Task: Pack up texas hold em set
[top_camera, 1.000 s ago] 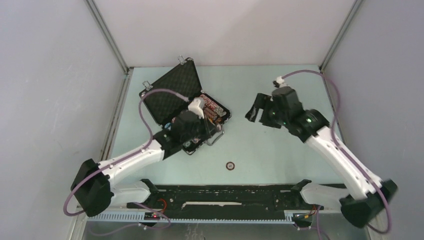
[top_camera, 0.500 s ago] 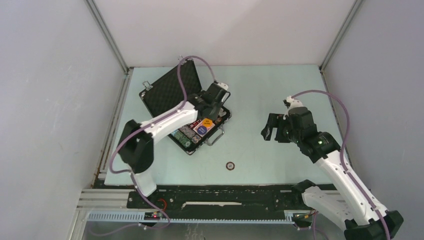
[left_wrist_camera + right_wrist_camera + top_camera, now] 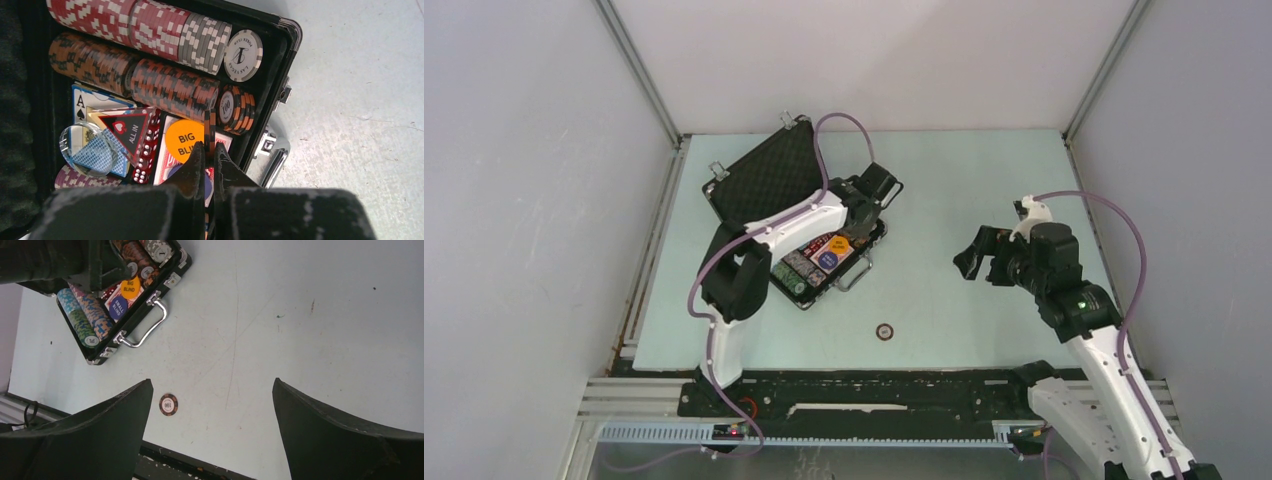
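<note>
**Pale green tabletop, grey walls: one chip in hand, one left out**

Tabletop [image 3: 984, 170] is boxed in by plain grey walls. The briefcase [image 3: 769, 185] lies open at back left with its foam lid thrown back and its handle [image 3: 147, 330] facing the arms.

The left gripper [image 3: 206, 152] hangs over the tray's right end, jaws pinched together on a single chip [image 3: 210, 127]. The chip is held on edge, probably because the rows store chips upright. It sits just short of the orange-and-black row [image 3: 175, 87], where a few matching "100" chips stand. Judged step: slot it into that row.

The tray is mostly full. It holds red and grey rows, an ace-faced deck, the triangular ALL IN marker [image 3: 127, 129] and the orange BIG BLIND button [image 3: 186, 142].

The right gripper [image 3: 211, 382] is held over the table well right of the case, jaws spread wide and holding nothing. Below it a loose chip [image 3: 168, 404] marked 100 lies flat near the front edge. The wide opening suits a flat pickup, and this looks like the right arm's next job.

Lid is not yet closed and latches are undone.
</note>
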Tool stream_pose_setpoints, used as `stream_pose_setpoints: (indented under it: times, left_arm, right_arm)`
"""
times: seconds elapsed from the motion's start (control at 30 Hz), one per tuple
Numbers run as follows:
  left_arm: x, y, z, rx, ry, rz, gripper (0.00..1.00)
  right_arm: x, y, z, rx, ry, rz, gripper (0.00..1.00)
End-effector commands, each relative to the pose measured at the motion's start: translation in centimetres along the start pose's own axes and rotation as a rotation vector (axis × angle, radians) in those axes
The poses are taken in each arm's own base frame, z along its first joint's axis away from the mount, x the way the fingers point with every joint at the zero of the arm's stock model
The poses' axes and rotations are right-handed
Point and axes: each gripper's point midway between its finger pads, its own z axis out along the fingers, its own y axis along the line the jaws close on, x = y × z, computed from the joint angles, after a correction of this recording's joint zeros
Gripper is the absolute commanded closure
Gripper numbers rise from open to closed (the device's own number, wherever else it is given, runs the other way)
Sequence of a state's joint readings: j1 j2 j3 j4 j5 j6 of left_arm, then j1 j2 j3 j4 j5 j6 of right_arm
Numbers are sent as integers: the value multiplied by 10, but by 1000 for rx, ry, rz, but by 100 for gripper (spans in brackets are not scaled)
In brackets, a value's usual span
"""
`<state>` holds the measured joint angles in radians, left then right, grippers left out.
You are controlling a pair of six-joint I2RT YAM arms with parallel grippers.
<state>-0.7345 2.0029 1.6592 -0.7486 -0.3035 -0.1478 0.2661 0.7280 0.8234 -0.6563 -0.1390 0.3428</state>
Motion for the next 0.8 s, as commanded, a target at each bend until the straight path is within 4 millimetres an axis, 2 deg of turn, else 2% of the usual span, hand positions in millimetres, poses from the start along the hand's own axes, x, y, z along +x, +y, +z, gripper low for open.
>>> stream_pose_setpoints:
  times: [0.0,0.17,0.27,0.47,0.63,0.77]
  left_arm:
    - [-15,-5,-3,14,-25,25,100]
    - [-8,-9,8,8,2,44,100]
    - [-4,-4,15,-30,15,52,100]
    - [-10,4,17,-80,3,75,100]
    - [-19,6,15,-85,-17,83,86]
    - [-16,6,11,-75,2,83,77]
  right_arm:
    - [-10,8,-3,-57,-52,-19,0]
    - [-8,8,-1,-65,-42,-16,0]
    - [-8,9,-1,-73,-44,-15,0]
    - [-7,9,0,-75,-40,-14,0]
    - [-5,10,1,-83,-33,-14,1]
    - [-5,10,1,-83,-32,-13,1]
